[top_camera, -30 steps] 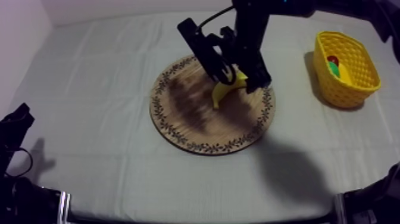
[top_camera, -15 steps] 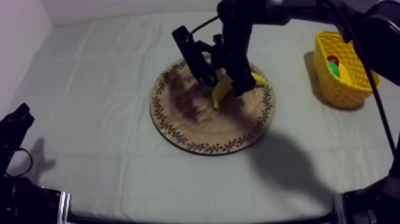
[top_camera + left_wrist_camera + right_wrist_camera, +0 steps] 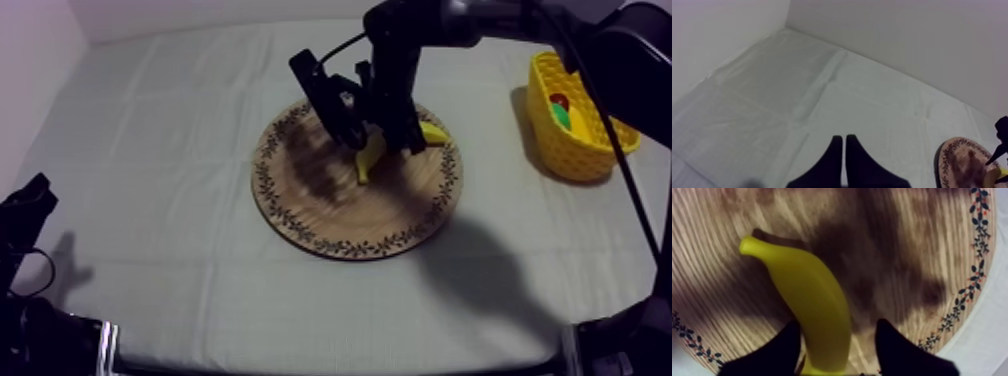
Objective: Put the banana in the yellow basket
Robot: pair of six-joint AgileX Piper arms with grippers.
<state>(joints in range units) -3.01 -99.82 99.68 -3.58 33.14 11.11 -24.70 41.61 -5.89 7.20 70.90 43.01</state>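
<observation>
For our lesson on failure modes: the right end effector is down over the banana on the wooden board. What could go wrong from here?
1. The right end effector is open, with the banana against one finger and clear of the other. Closing may spin it on the wooden board instead of gripping it.
2. The hold looks nearer one end, so the longer free end might droop and slip out on the way to the yellow basket.

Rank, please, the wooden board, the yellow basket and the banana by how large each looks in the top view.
1. wooden board, clearly the largest.
2. yellow basket.
3. banana, the smallest, though the arm above hides part of it.
</observation>
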